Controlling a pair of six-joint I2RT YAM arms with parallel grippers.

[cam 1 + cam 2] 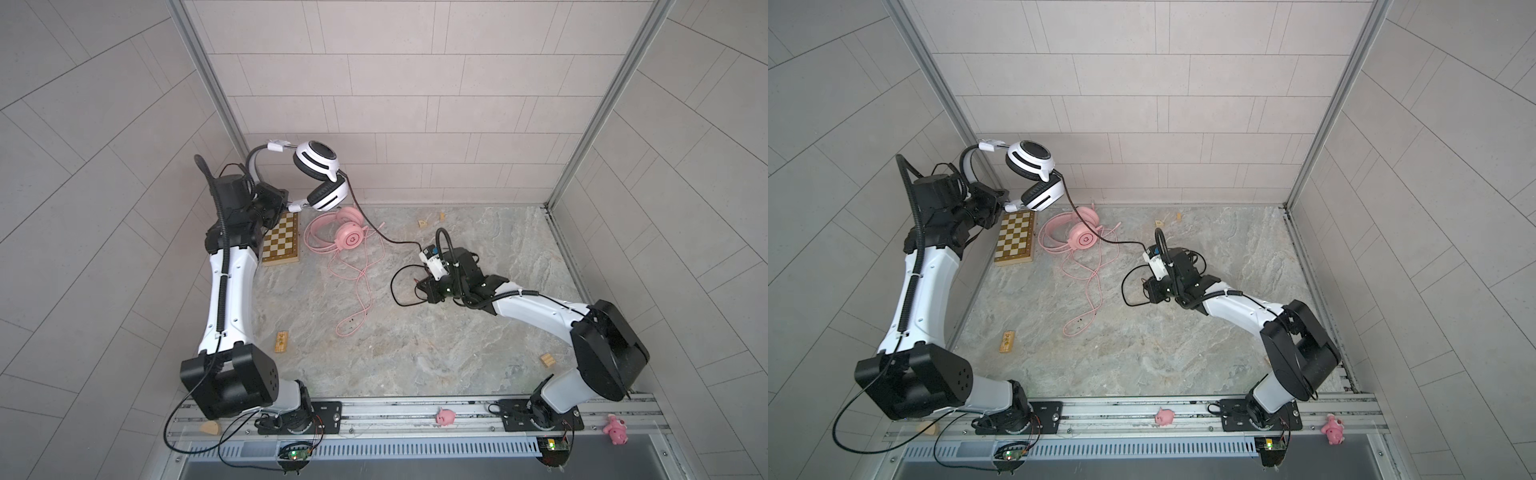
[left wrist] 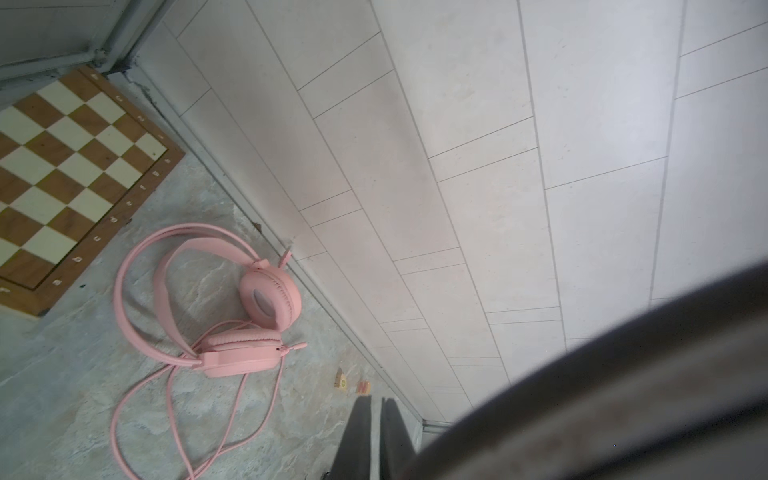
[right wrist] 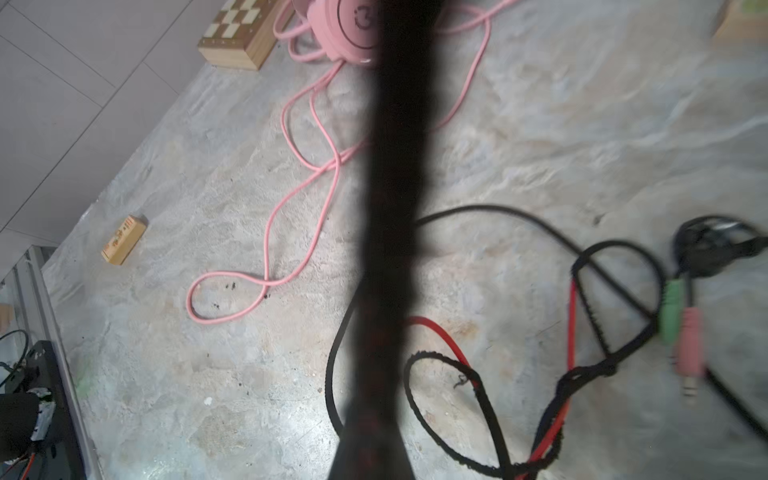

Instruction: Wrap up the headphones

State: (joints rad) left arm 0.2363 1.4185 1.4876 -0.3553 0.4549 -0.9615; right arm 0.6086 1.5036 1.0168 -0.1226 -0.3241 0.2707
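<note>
In both top views: white headphones (image 1: 316,164) aloft at the far left corner, headband clamped in the clenched left gripper (image 1: 286,204). Black cable (image 1: 399,243) down from the lower ear cup and rightward to the right gripper (image 1: 419,284), clenched on it low over the table (image 1: 457,353), right of centre. Pink headphones (image 1: 347,239) flat on the table, far and left of centre, just right of a chessboard (image 1: 281,239).

From the left wrist: fingers (image 2: 361,440) almost together, with a blurred dark band (image 2: 623,374) close to the lens. Pink headphones on the table near the far wall.

From the right wrist: blurred black cable across the middle, close to the lens. Jaws themselves not distinguishable. More black cable in loose loops on the table, with green and pink plugs (image 3: 672,309). Pink cord (image 3: 269,249) strewn nearward from the pink headphones. Wooden block (image 3: 124,240) at the left.
</note>
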